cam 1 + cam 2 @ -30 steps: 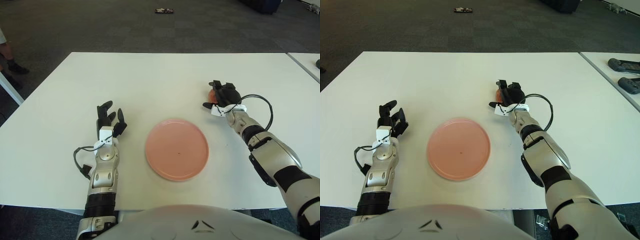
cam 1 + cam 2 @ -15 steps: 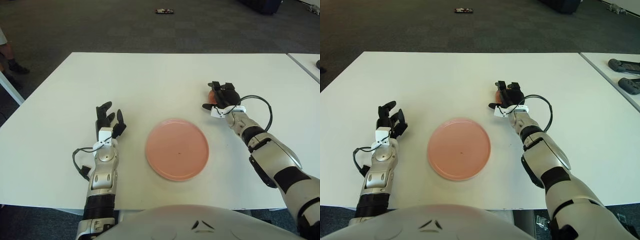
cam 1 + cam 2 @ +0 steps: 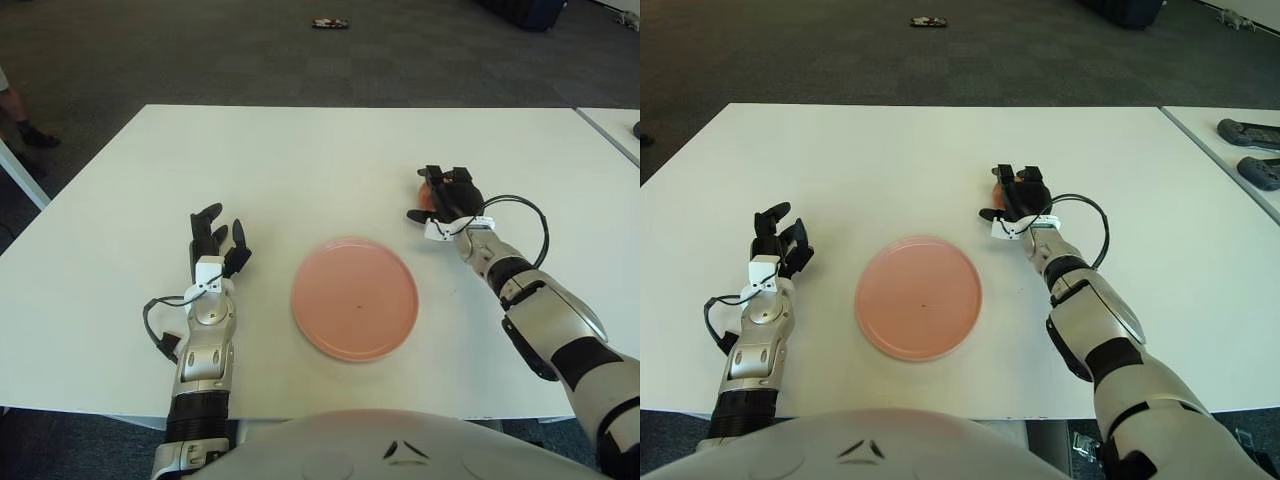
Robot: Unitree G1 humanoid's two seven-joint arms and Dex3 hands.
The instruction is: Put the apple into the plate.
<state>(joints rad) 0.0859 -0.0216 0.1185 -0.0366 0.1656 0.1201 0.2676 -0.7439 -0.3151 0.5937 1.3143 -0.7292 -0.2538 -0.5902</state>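
White table (image 3: 320,160), dark carpet floor (image 3: 200,50), two black controllers (image 3: 1252,150) on neighbouring table.

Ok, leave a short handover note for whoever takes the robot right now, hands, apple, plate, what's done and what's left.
Right hand: on the right of the white table, beyond and to the right of the plate, fingers curled over the apple, of which only a bit shows. Whether the apple is off the table cannot be seen.
Left hand: left of the plate, fingers relaxed, holding nothing.
Pink plate: centre front of the table, nothing in it.
Done: apple grasped, or nearly.
Left: carry the apple over the plate, set it down, let go.
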